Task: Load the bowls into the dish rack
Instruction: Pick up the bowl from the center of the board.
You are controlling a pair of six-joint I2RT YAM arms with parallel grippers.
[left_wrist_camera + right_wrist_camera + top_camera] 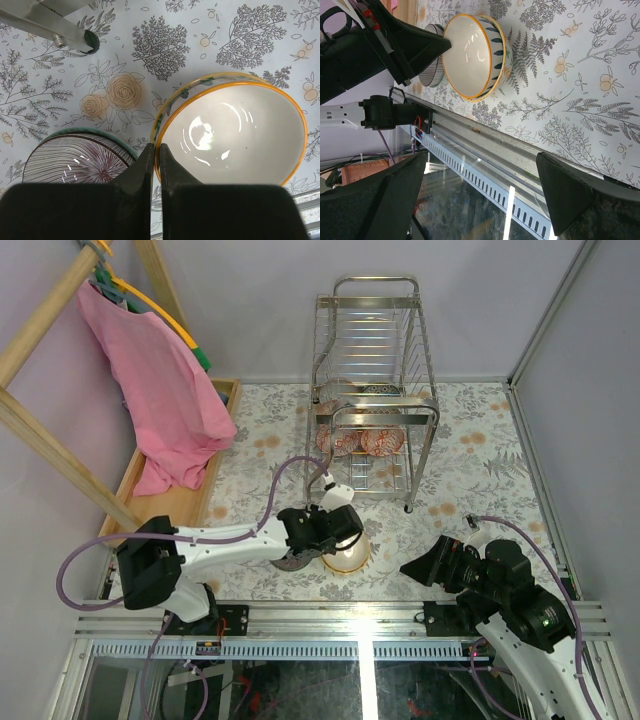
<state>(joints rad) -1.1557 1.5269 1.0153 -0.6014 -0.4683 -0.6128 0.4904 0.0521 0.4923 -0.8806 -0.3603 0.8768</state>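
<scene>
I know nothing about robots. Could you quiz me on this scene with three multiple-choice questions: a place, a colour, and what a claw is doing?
1. Where is the orange-rimmed bowl relative to the dish rack?
A) on its top tier
B) on the table in front of it
C) on its lower tier

2. What colour is the hanging cloth?
A) blue
B) black
C) pink

3. The left gripper is:
A) shut on that bowl's rim
B) wide open
C) holding the cloth

Answers: 1 B, it sits on the patterned table beside a striped bowl; 2 C, plainly pink; 3 A, its jaws pinch the rim.
</scene>
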